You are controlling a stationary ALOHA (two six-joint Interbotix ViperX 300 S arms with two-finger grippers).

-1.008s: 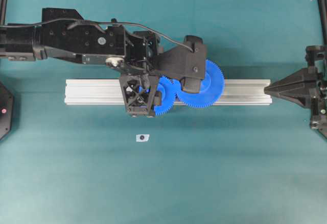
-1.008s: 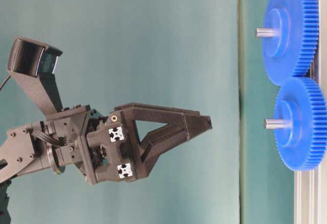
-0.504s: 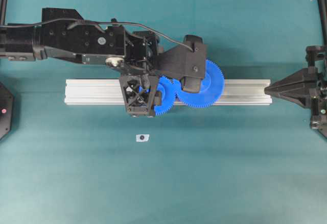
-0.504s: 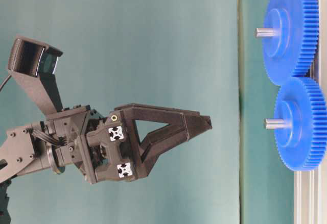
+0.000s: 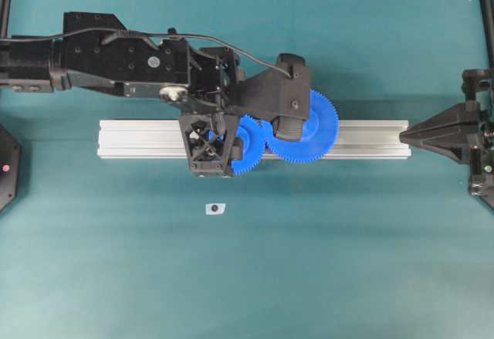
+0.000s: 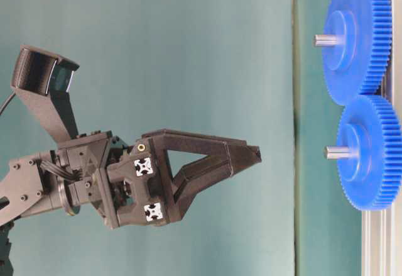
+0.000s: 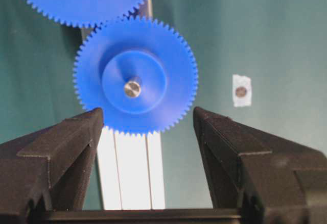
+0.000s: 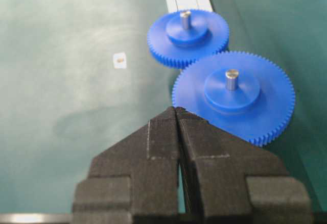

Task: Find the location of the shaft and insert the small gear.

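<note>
- Writing: none could be read on any part; the only marks were two small white-and-black cross-patterned squares (image 6: 144, 166) on the side of the left claw's housing in the table-level view.
- Gears: two, both bright blue with fine teeth and a raised round hub.
- Small gear (image 7: 135, 76) sat on the silver rail (image 5: 139, 140) with a grey pin (image 7: 132, 88) standing through its hub; in the overhead view it lay at about 8 o'clock from the large gear (image 5: 320, 130), their teeth meeting.
- Large gear also carried one grey pin (image 8: 232, 78) at its centre, so two pins stood in all.
- Rail: one, a grooved aluminium bar lying across the teal table (image 5: 324, 262) from 9 o'clock to 3 o'clock.
- White tag (image 5: 215, 208): one, a small scrap with a dark dot in its middle, flat on the table at about 6 o'clock from the small gear and well apart from the rail.
- Left claw (image 7: 148, 119): one, its two black fingers (image 7: 76, 137) stood wide apart with nothing between them; in its own camera the small gear showed in the gap beyond the tips, untouched. The table-level view showed this claw hanging clear of both gears.
- Right claw (image 8: 176, 110): one, its fingers pressed together to a point and holding nothing, parked at the 3 o'clock edge of the overhead view just off the rail's end, with the large gear nearest its tip in its own camera.
</note>
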